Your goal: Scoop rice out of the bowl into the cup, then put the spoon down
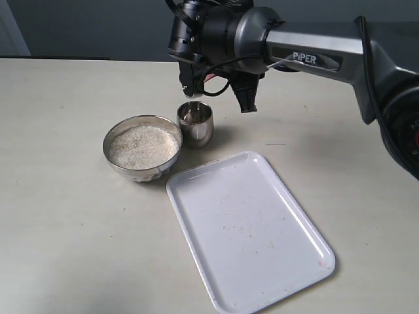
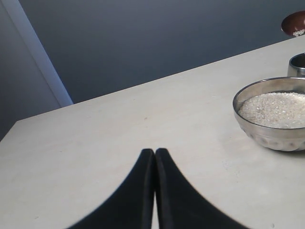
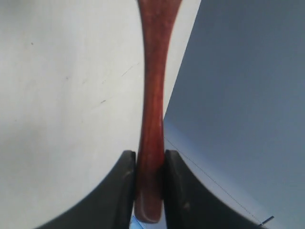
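Observation:
The steel bowl (image 1: 139, 173) sits left of centre on the table, filled with white rice (image 1: 144, 147). Just to its right the small steel cup (image 1: 196, 124) stands upright. My right gripper (image 3: 150, 157) is shut on the handle of the reddish-brown wooden spoon (image 3: 153, 95), and the right arm hangs over the cup. In the left wrist view the spoon head (image 2: 295, 23) carries a few grains above the cup (image 2: 298, 64), beyond the bowl (image 2: 271, 136). My left gripper (image 2: 155, 151) is shut and empty, high over bare table well away from the bowl. It does not show in the exterior view.
A white rectangular tray (image 1: 249, 229) lies at an angle in front of and to the right of the bowl and cup, with a few specks on it. The right arm (image 1: 314, 55) spans the upper right of the exterior view.

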You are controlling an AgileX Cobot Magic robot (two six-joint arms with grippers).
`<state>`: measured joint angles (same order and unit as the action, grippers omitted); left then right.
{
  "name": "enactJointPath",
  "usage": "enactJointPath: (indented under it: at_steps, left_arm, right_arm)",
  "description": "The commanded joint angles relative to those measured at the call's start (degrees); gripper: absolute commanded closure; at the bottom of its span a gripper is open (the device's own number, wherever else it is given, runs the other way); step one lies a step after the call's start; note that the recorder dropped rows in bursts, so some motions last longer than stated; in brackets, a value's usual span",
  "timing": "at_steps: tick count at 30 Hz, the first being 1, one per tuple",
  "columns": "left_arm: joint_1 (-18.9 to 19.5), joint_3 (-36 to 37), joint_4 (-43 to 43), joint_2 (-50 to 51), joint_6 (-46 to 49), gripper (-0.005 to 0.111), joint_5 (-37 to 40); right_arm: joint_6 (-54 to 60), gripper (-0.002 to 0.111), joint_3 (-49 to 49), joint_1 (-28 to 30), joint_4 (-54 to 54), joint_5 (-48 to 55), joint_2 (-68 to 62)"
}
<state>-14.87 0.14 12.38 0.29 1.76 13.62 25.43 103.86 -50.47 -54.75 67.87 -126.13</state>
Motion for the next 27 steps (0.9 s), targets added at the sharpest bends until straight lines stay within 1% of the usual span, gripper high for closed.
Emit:
enactJointPath:
  at_steps: [1,27]
  left_arm:
    - [-0.59,-0.14,-0.09,-0.29,-0.26,0.106,-0.18]
    - [-0.59,-0.14,-0.09,-0.29,-0.26,0.106,-0.18]
  right_arm:
    - [-1.80,0.109,0.39,0.04,-0.84,1.08,0.57]
    - [-3.22,0.109,0.27,-1.13,-0.37,2.09,0.57]
